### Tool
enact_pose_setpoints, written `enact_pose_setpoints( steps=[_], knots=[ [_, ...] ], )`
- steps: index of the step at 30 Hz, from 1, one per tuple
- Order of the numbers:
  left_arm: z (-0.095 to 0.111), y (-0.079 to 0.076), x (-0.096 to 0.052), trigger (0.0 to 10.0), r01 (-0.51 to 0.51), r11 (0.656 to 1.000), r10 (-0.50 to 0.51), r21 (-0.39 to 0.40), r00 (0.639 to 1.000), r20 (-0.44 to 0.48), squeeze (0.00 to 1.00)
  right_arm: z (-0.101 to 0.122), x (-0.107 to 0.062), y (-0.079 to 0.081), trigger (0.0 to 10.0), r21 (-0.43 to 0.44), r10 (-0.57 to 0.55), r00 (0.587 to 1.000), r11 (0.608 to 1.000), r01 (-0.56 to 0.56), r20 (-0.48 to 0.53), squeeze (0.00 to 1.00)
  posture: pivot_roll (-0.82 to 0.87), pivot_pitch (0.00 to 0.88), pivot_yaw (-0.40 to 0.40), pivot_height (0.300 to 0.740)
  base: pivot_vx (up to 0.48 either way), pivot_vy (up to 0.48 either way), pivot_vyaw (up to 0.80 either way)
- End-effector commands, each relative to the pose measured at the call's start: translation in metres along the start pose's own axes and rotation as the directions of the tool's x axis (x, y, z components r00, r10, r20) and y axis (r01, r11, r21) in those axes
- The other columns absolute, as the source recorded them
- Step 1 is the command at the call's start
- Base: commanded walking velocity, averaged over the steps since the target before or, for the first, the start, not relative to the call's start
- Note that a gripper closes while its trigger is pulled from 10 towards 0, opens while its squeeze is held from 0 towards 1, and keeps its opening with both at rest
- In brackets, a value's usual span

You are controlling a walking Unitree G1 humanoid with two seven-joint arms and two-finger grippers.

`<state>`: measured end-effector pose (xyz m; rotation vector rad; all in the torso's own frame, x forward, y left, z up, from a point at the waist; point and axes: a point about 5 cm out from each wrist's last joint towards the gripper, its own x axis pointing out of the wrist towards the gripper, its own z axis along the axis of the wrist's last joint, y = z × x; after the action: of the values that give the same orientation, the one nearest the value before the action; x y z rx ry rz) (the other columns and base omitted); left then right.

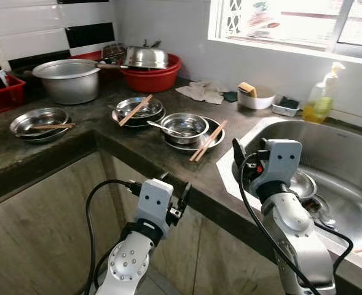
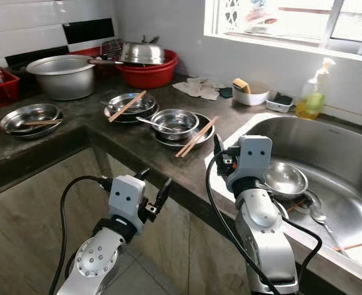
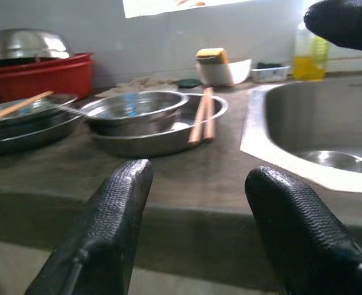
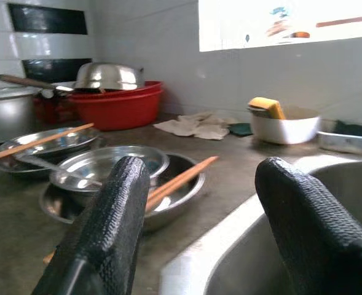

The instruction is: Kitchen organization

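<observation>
The robot is standing at the corner of a dark kitchen surface (image 1: 107,132), and both arms are hovering in front of it with nothing in hand. The left pincer (image 1: 174,198) is sitting low, just before the surface's front edge, with its fingers spread apart and empty. The right pincer (image 2: 220,153) is hanging over the near rim of the sink (image 2: 328,141), also gaping wide and empty.

The dirty dishes are waiting on the surface: a steel bowl (image 1: 184,126) with a spoon (image 1: 156,127) inside is resting on a plate, and a pair of chopsticks (image 1: 208,141) is leaning across that plate's rim, close to the sink. Two more plates with chopsticks are lying further left, near a big pot (image 1: 67,80) and a red basin (image 1: 153,77). Another bowl (image 2: 283,178) is already lying in the sink.

This looks like the reaching stage, before any pickup. The next move is probably calling for the right pincer to go to the chopsticks or the nearest bowl, closing gently on the thin rim so the stack is not sliding.
</observation>
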<state>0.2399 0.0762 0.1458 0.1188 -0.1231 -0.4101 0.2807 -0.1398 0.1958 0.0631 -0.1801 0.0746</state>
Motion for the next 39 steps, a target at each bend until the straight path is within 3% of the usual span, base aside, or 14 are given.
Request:
enact_pose_setpoints(
  steps=[1,17,22,23,25,26,31,32,39],
  knots=[
    [-0.003,0.004,-0.002,10.0,-0.014,1.0,0.014,0.001,1.0,-0.014,0.0,0.0,0.002,0.006,10.0,0.012,0.025,1.0,1.0,-0.025,-0.009,0.0,0.03,0.0,-0.037,0.74,0.0,0.0,0.0],
    [-0.01,0.005,-0.006,10.0,-0.01,1.0,0.011,0.007,0.999,-0.045,0.0,-0.003,0.006,0.01,10.0,-0.021,0.012,0.999,1.0,-0.013,-0.043,0.0,0.03,0.0,-0.031,0.74,0.0,0.0,0.0],
    [-0.018,0.007,-0.011,10.0,-0.019,1.0,0.018,-0.011,0.996,-0.084,0.0,-0.004,0.014,0.014,10.0,-0.031,0.023,0.998,0.999,-0.025,-0.064,0.0,0.03,0.0,-0.029,0.74,0.0,0.0,0.0],
    [-0.02,0.009,-0.014,10.0,-0.019,1.0,0.018,-0.018,0.995,-0.097,0.0,-0.005,0.018,0.016,10.0,-0.034,0.02,0.997,0.999,-0.023,-0.08,0.07,0.03,0.001,-0.029,0.74,0.0,0.0,0.0],
    [-0.021,0.009,-0.014,10.0,-0.02,1.0,0.017,-0.022,0.995,-0.1,0.0,-0.006,0.019,0.016,10.0,-0.033,0.02,0.996,0.999,-0.023,-0.084,0.07,0.03,0.001,-0.029,0.74,0.0,0.0,0.0],
    [-0.022,0.011,-0.017,10.0,-0.015,1.0,0.012,-0.024,0.994,-0.112,0.0,-0.005,0.02,0.018,10.0,-0.032,0.022,0.996,0.999,-0.025,-0.084,1.0,0.03,0.008,-0.03,0.74,0.0,0.0,0.0],
    [-0.028,0.015,-0.037,10.0,0.039,0.996,-0.05,-0.085,0.99,-0.128,0.0,-0.013,0.026,0.023,10.0,-0.064,0.02,0.991,0.998,-0.028,-0.129,1.0,0.05,0.019,-0.04,0.74,0.0,0.0,0.0],
    [-0.026,0.016,-0.04,10.0,0.04,0.994,-0.051,-0.101,0.992,-0.114,0.0,-0.016,0.027,0.022,10.0,-0.074,-0.002,0.988,0.997,-0.01,-0.154,0.0,0.05,0.023,-0.041,0.74,0.0,0.0,0.0],
    [-0.021,0.006,-0.043,10.0,0.167,0.974,-0.177,-0.154,0.982,-0.059,0.0,-0.024,0.035,0.023,10.0,-0.103,-0.06,0.975,0.994,0.039,-0.214,0.0,0.05,0.029,-0.049,0.74,0.0,0.0,0.0]
  ],
)
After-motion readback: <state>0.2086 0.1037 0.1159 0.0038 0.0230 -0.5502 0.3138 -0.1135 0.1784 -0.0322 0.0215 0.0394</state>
